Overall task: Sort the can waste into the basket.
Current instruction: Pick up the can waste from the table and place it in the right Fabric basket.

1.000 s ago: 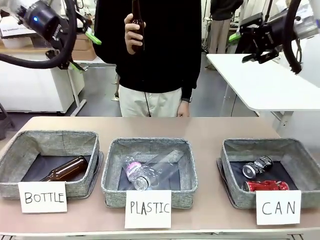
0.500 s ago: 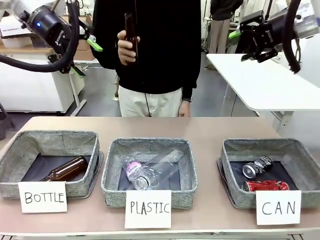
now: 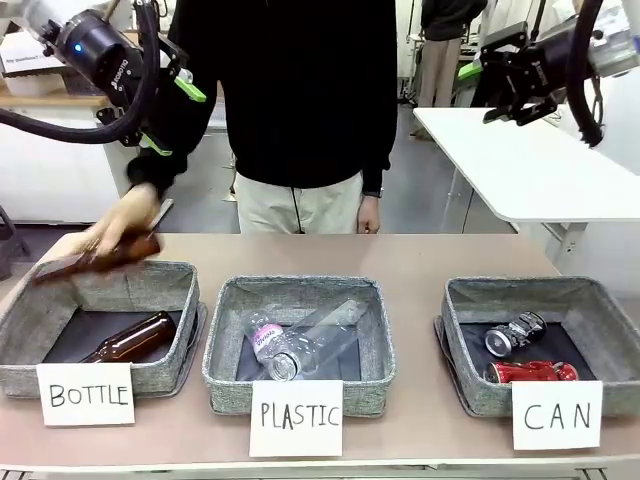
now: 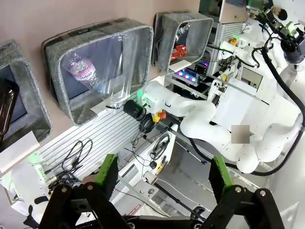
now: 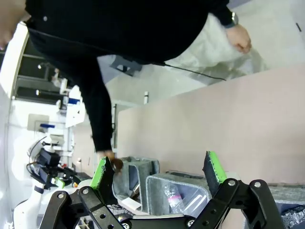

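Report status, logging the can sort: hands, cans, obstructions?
Left hand and right hand open, raised, empty. Crushed black can and crushed red can lie in grey fabric CAN basket. Nothing blocking it; person's hand lowers brown glass bottle over BOTTLE basket.

Three handwritten white cards are seen along the front edge of the worktop. "BOTTLE" is written on the card (image 3: 86, 394) fixed to the left basket (image 3: 60, 285), "PLASTIC" on the card (image 3: 296, 418) at the middle basket (image 3: 300, 290), and "CAN" on the card (image 3: 557, 415) fronting the right basket (image 3: 530, 290). No other handwriting can be read.
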`<state>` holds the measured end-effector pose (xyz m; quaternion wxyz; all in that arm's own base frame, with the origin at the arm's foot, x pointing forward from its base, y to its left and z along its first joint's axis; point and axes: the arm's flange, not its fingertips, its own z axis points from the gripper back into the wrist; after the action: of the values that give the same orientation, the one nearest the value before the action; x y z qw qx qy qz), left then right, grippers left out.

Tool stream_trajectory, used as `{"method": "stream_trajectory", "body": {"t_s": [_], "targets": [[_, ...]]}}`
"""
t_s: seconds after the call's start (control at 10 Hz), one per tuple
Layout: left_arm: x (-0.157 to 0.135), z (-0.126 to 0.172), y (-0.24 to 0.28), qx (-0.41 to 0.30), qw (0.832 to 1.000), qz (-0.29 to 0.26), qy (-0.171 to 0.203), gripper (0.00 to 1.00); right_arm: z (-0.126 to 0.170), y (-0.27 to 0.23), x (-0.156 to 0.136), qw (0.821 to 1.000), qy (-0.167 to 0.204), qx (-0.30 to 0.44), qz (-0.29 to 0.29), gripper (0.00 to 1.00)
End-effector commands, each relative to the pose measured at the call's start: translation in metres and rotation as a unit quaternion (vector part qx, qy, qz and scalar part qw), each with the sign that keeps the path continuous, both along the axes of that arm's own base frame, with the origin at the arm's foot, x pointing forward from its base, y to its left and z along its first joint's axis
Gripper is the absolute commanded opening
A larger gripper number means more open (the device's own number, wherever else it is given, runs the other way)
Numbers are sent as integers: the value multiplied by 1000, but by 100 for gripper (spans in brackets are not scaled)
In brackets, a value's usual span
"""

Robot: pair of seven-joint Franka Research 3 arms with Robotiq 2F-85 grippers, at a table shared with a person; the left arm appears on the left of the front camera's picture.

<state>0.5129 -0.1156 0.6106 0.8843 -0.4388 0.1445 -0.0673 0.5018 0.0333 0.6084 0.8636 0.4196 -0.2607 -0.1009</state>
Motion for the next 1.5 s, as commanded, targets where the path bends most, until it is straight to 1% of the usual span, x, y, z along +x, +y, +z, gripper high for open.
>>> {"method": "stream_trajectory", "body": {"t_s": [0.0,1.4], "targets": [[-2,5,-1,-8,1000,9,5,100,-1,-1,0,1000,-2,-4,-5,99],[-2,5,-1,-8,1000,9,5,100,-1,-1,0,1000,-2,-4,-5,99]]}}
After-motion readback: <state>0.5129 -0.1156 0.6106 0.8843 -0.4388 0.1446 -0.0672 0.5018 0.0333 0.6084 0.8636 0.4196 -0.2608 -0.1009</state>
